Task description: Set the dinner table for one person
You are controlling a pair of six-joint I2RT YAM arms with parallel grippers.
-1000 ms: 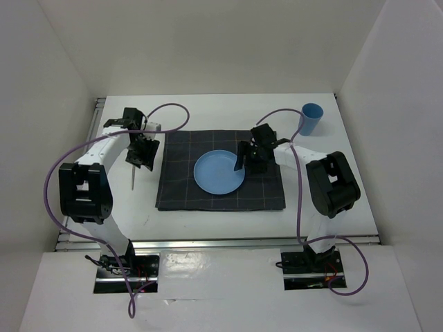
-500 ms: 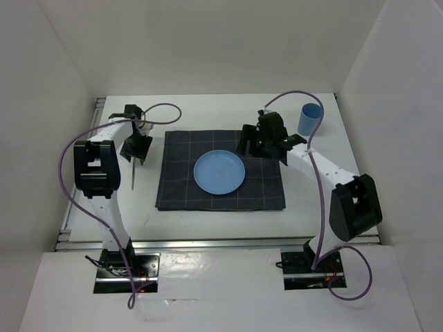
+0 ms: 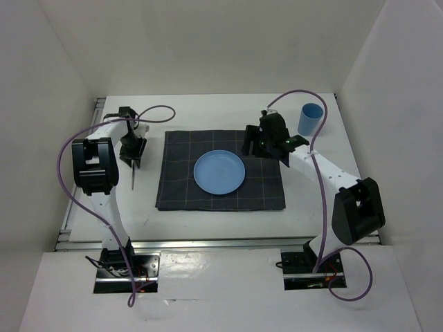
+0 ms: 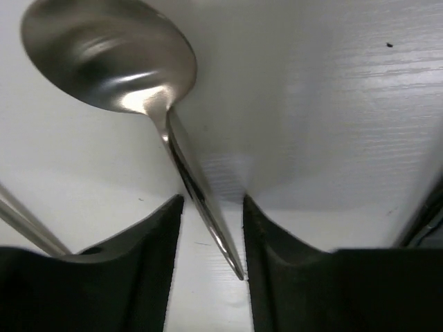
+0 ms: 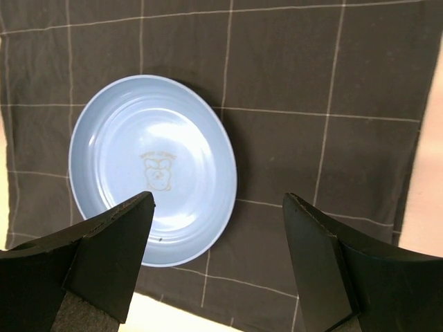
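A metal spoon [image 4: 107, 59] lies on the white dinner table [image 3: 208, 111], left of the dark checked mat [image 3: 263, 190]. My left gripper [image 4: 212, 200] is low over the middle of the spoon's handle, narrowly open, with the handle [image 4: 201, 200] between the jaws and its tip reaching past the fingers toward the front. In the top view this gripper [image 3: 133, 159] sits above the spoon [image 3: 131, 178]. A blue plate [image 3: 219, 172] rests in the middle of the mat. My right gripper [image 5: 218, 200] is wide open and empty, held above the plate [image 5: 152, 169] and mat [image 5: 360, 69], at the mat's far right part [image 3: 249, 144].
A blue cup [image 3: 310, 119] stands upright at the back right of the table. A second thin metal utensil handle [image 4: 24, 225] lies left of the left finger. White walls close in the table on three sides; a metal rail [image 3: 93, 131] runs along its left edge.
My right arm has pulled back from the plate's right rim toward the mat's far edge and straightened. My left arm has shifted slightly left over the spoon. The spoon and plate have not moved.
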